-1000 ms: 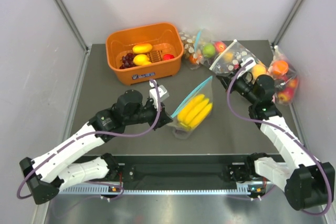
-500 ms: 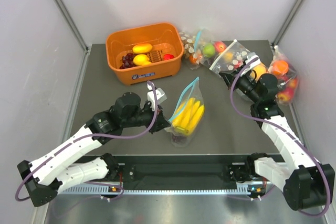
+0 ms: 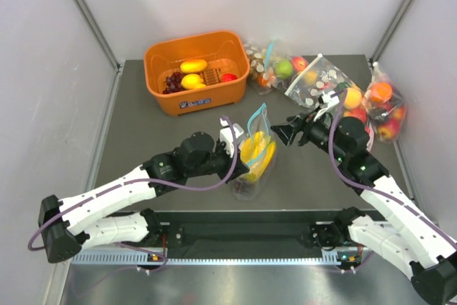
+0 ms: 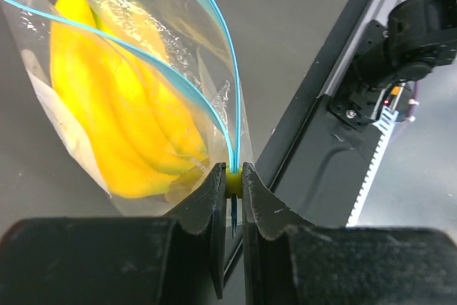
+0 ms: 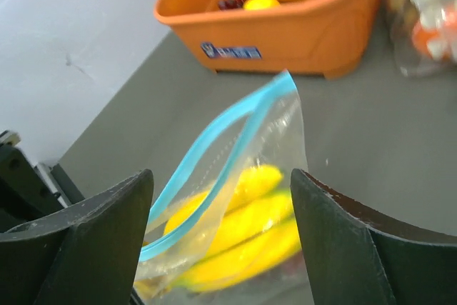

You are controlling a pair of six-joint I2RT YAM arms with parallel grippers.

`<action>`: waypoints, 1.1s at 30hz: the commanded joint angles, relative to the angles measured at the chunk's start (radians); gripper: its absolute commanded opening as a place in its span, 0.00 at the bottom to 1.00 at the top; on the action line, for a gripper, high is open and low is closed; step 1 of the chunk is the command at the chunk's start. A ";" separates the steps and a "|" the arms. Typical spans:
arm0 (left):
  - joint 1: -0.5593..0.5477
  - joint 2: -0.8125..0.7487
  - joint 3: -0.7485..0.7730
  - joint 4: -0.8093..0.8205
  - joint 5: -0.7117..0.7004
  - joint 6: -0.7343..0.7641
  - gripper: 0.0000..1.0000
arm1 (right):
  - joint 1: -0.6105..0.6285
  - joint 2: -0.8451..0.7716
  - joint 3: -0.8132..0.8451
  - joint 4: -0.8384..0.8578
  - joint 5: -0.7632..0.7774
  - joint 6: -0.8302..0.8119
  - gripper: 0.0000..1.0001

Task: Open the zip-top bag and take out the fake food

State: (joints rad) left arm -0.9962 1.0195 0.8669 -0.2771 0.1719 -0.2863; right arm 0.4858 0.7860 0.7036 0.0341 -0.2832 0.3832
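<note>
The clear zip-top bag [image 3: 250,178] stands near the table's middle, its blue zip strip [image 3: 255,118] parted at the top. Yellow bananas [image 3: 259,151] fill it. In the left wrist view my left gripper [image 4: 233,185] is shut on the end of the zip strip [image 4: 230,105], with the bananas [image 4: 121,119] just beyond. My right gripper [image 3: 282,136] hovers open just right of the bag's mouth. In the right wrist view its jaws [image 5: 221,237] stand wide on either side of the bag [image 5: 285,133] and bananas [image 5: 246,230], touching neither. Dark grapes [image 3: 173,81] lie in the orange basket [image 3: 161,51].
The basket at the back left also holds oval yellow fruits [image 3: 193,66]. A clear white-dotted bag [image 3: 314,85] and bags of round fruit [image 3: 385,105] crowd the back right. The arms' mounting rail [image 3: 250,233] runs along the near edge.
My right gripper has opened wide and swung left to the zip-top bag. My left arm has carried the bag slightly right, its mouth now upright.
</note>
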 commanded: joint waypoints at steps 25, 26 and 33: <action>-0.064 -0.006 -0.052 0.136 -0.109 0.039 0.04 | 0.232 0.236 0.063 -0.040 0.216 0.079 0.23; -0.062 -0.004 -0.051 0.125 -0.120 0.039 0.04 | 0.234 0.234 0.062 -0.042 0.217 0.079 0.15; -0.062 -0.033 0.030 0.052 -0.259 0.058 0.46 | 0.235 0.167 0.047 -0.048 0.262 0.060 0.00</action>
State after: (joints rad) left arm -1.0546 1.0325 0.8322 -0.2222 -0.0029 -0.2447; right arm 0.7044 0.9981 0.7147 -0.0563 -0.0536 0.4637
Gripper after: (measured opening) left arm 0.425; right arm 0.010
